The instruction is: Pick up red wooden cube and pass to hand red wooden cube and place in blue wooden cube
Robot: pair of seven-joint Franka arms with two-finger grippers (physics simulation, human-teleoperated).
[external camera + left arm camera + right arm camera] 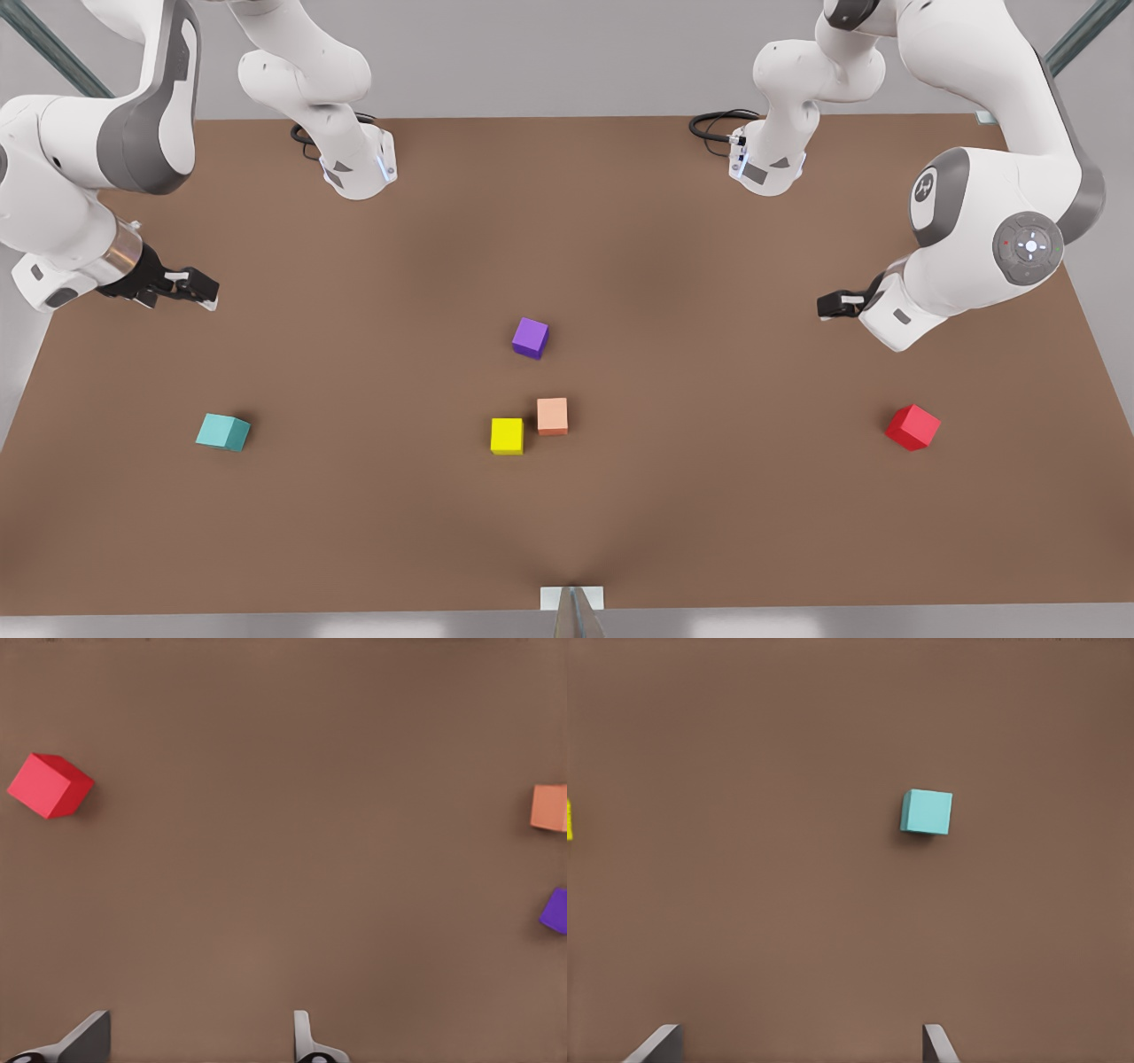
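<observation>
A plain brown tabletop (pixel 567 221) is set against a grey backdrop, with two white arm bases mounted along its far edge and black cables coiled beside them. No brand name or readable writing is seen; only a small round emblem is carried on a joint cap of the arm at the front view's right, and it cannot be read.

The red wooden cube (pixel 912 427) is found resting on the table at the front view's right, turned slightly askew, well apart from the other cubes. The left gripper (pixel 831 305) is held above the table, farther back than this cube and not touching it; in the left wrist view its fingers (pixel 306 1041) are seen spread wide with nothing between them, and the red wooden cube (pixel 50 786) lies well ahead.

The blue wooden cube (pixel 222 431) is placed at the front view's left. The right gripper (pixel 202 291) is hung above the table behind it, its fingers (pixel 937 1045) parted and empty, the blue wooden cube (pixel 927 811) seen ahead.

Near the middle, a yellow cube (pixel 507 436) and a salmon cube (pixel 552 416) are set just beside each other, with a purple cube (pixel 530 338) farther back.
</observation>
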